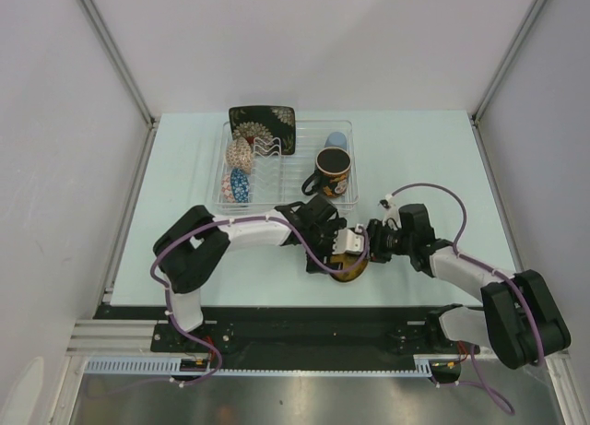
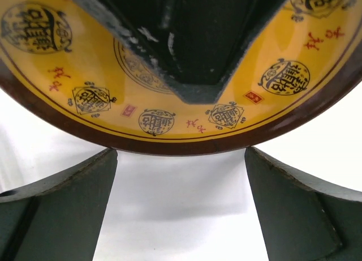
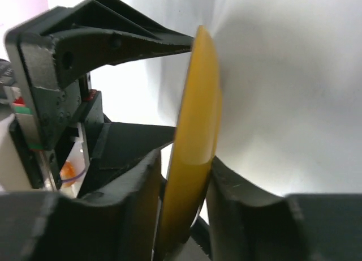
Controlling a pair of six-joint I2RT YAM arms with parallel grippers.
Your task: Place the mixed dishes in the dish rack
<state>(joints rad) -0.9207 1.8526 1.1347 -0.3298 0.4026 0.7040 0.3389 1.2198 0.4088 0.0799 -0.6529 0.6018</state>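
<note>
The yellow round saucer [image 1: 351,267] stands on edge just above the table's near middle. My right gripper [image 1: 363,246] is shut on its rim; the right wrist view shows the saucer [image 3: 198,114] edge-on between the gripper's [image 3: 185,162] two pads. My left gripper [image 1: 337,250] is open, and its fingers [image 3: 141,37] are spread beside the saucer's face. In the left wrist view the saucer [image 2: 85,74] fills the top, with a right finger [image 2: 192,46] across it and my left gripper [image 2: 181,154] wide open below the rim.
The clear dish rack [image 1: 352,200] sits behind the grippers. It holds the black square floral plate [image 1: 263,125], the beige bowl [image 1: 240,153], the small blue saucer [image 1: 240,183], the pale blue cup [image 1: 337,142] and the dark floral mug [image 1: 330,171].
</note>
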